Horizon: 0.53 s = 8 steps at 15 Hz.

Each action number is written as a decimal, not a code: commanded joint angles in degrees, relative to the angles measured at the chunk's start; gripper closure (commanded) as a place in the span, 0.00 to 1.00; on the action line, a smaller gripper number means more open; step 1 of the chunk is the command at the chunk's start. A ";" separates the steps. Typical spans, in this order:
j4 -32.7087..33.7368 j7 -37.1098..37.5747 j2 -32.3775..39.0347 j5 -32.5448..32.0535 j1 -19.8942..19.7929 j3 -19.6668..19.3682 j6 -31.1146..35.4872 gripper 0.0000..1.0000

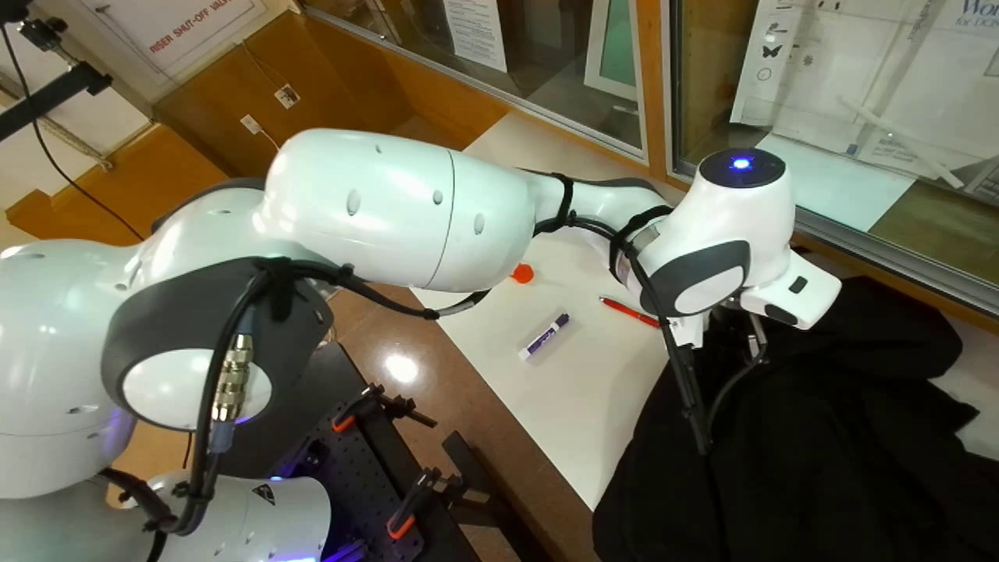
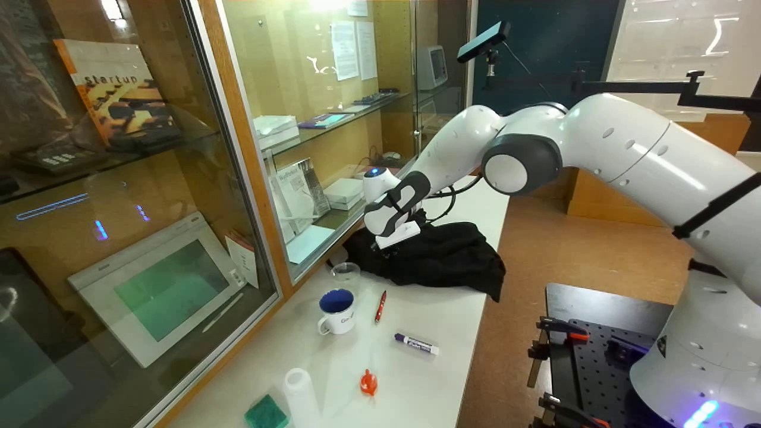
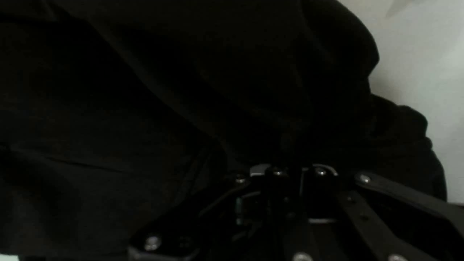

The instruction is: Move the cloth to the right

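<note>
I have the jaws at the black cloth (image 2: 452, 255), which lies rumpled on the worktop (image 2: 423, 386) beyond the mug (image 2: 337, 312) and the red pen (image 2: 380, 307) in an exterior view. Its long axis, as best I can judge a heap, runs across, from beside the glass cabinet (image 2: 247, 148) on the left to a corner hanging over the right edge. The wrist view shows my jaws drawn together with folds running in to their tips, so I take them to be clenched on a pinch of fabric; black on black, I can't see how much.

What the move turns on: I'm at the cabinet end of the heap, not its middle. In an exterior view most of the black cloth (image 1: 819, 453) lies right and near of the jaws. If "right" means the robot's own, away from the mug, the bulk sits on the very side I'd haul toward, so I'd expect my pinch to fold over it before the rest follows. A low, steady drag looks better to me than a lift, watching the overhanging corner, and the clear cup (image 2: 346, 272) just beside the cloth, touching or not I can't tell
</note>
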 commanded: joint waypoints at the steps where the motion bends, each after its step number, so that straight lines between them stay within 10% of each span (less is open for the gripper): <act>1: -2.50 8.35 -2.27 0.99 1.63 -4.98 -0.56 0.98; 8: -1.59 22.55 -1.56 0.33 -0.03 -12.15 -0.93 0.98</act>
